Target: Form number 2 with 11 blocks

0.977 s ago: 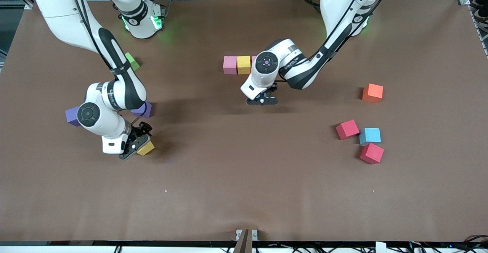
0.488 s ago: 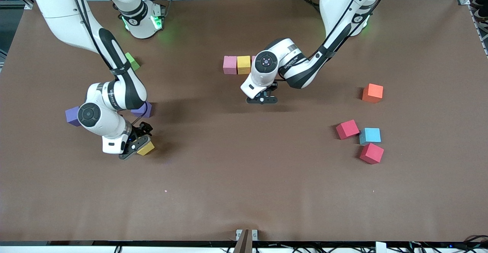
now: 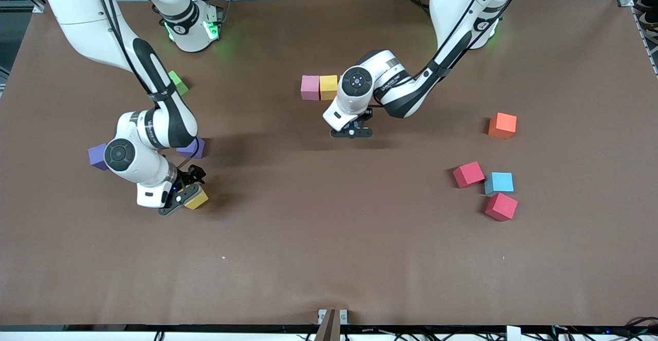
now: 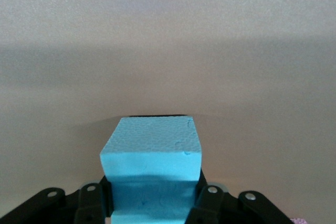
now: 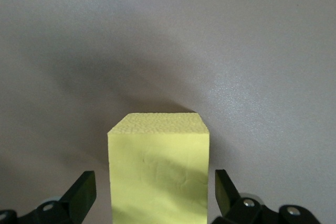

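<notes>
My left gripper [image 3: 352,131] is shut on a light blue block [image 4: 149,145] and hangs over the table beside a short row of blocks, a pink block [image 3: 310,87] touching a yellow one [image 3: 328,87]. The left wrist hides the rest of that row. In the front view the held block is hidden under the hand. My right gripper [image 3: 186,195] is open around a yellow block [image 5: 157,150] that rests on the table, with a gap at each finger [image 5: 81,195]. No number 2 shape shows.
Toward the left arm's end lie an orange block [image 3: 502,125], two red blocks [image 3: 468,174] [image 3: 501,207] and a light blue block [image 3: 499,182]. Purple blocks [image 3: 96,156] [image 3: 193,148] show on either side of the right wrist. A green cube [image 3: 178,82] lies near the right arm's base.
My left gripper has edged slightly toward the pink and yellow row with the light blue block in it. The right gripper has hardly moved and stays open around the yellow block.
</notes>
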Robot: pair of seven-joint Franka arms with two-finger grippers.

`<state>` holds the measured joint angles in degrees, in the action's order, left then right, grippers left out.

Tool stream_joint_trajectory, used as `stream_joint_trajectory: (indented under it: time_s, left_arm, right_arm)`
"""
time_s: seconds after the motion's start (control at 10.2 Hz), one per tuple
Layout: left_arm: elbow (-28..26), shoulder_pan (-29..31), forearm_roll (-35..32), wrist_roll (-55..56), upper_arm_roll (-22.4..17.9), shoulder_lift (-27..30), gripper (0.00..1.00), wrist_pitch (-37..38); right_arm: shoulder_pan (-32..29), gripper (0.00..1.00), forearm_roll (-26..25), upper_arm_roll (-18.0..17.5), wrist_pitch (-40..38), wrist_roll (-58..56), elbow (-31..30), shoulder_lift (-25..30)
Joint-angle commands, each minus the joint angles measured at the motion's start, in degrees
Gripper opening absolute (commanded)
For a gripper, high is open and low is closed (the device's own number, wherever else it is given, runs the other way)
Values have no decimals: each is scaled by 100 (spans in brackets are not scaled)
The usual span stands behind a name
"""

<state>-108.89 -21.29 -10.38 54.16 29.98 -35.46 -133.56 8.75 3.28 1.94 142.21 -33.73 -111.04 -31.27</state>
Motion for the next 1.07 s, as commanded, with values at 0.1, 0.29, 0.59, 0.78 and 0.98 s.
stream_joint_trajectory:
  time_s: [0.1, 0.29, 0.59, 0.78, 0.98]
  left_arm:
    - [-54, 2, -552, 507, 60, -75, 0, -91]
    - [-62, 46, -544, 525, 148, -76, 0, -91]
    - [-54, 64, -544, 622, 219, -76, 0, -91]
    - [-71, 72, -544, 718, 289, -76, 0, -91]
    - [-71, 72, -553, 727, 298, -84, 0, -91]
  right_arm:
    - [-75, 100, 41, -79, 52, 68, -22, 7]
    - [-66, 100, 41, -79, 61, 68, -14, 6]
    - [-75, 25, 41, -79, 61, 68, -5, 6]
    - [-49, 3, 33, -79, 61, -19, -5, 6]
    - [4, 3, 24, -88, 35, -115, 4, 50]
